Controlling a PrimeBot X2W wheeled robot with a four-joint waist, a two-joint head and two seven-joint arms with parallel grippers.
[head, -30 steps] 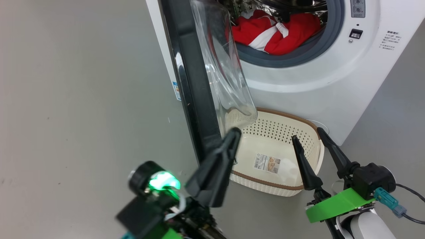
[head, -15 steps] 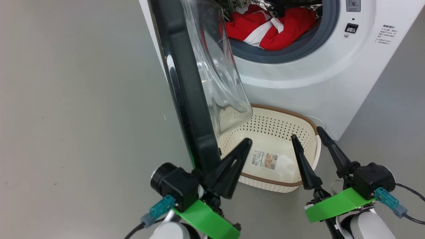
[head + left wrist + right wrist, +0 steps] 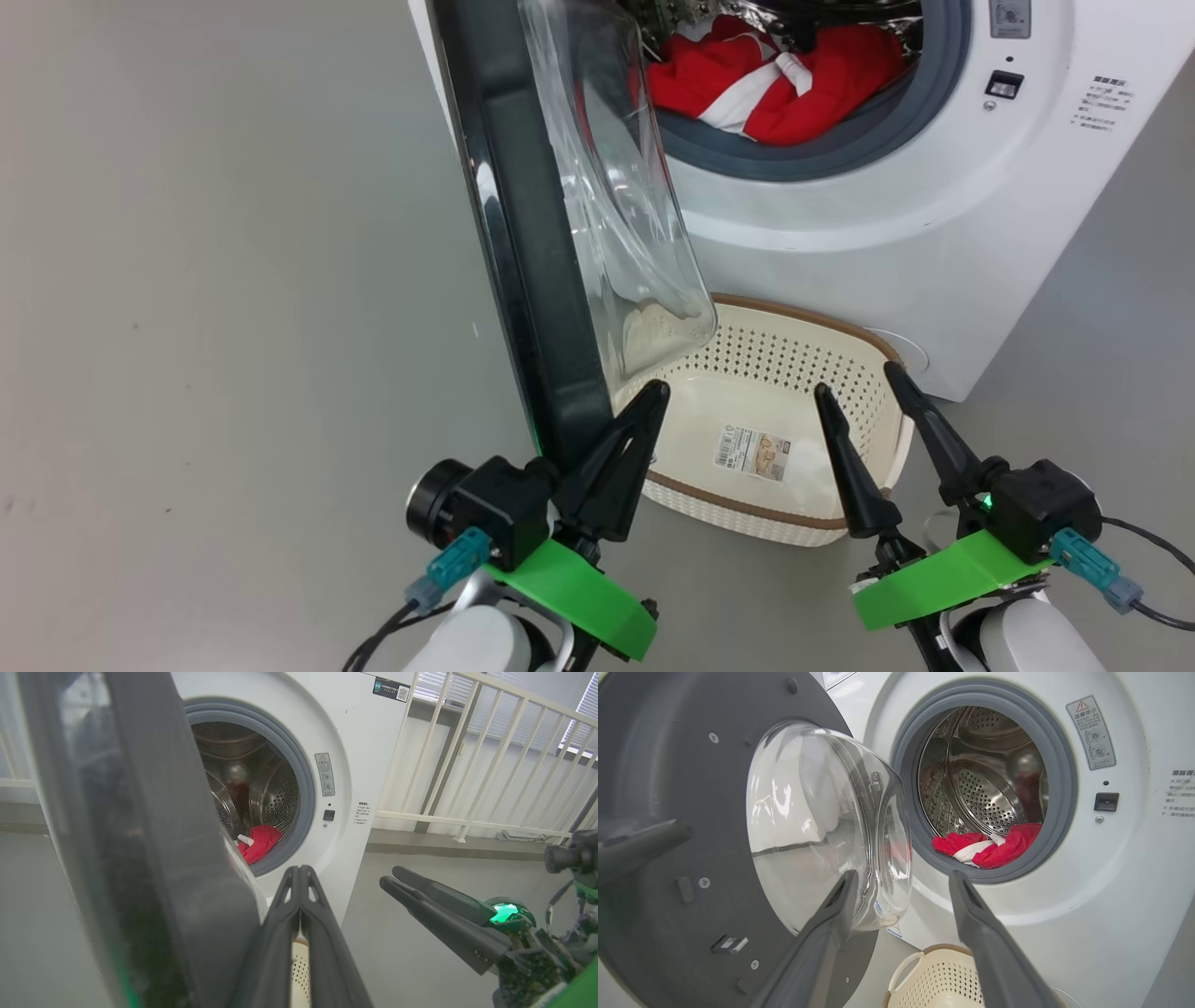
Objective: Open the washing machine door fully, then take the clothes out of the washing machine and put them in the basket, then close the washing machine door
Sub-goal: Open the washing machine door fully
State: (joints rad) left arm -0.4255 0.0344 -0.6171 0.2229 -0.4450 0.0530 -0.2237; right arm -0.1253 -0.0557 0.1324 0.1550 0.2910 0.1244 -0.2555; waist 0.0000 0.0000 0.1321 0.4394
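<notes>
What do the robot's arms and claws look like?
The left claw and right claw each have two long, pointed black fingers on a black block. Behind sits a bright green bracket, a teal plug with a dark cable, then a rounded white forearm.

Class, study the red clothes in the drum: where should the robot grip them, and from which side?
Probably the bunched front edge of the clothes, heaped low against the grey rubber ring. Come in from the front, past the open door; the open right hand points that way.
</notes>
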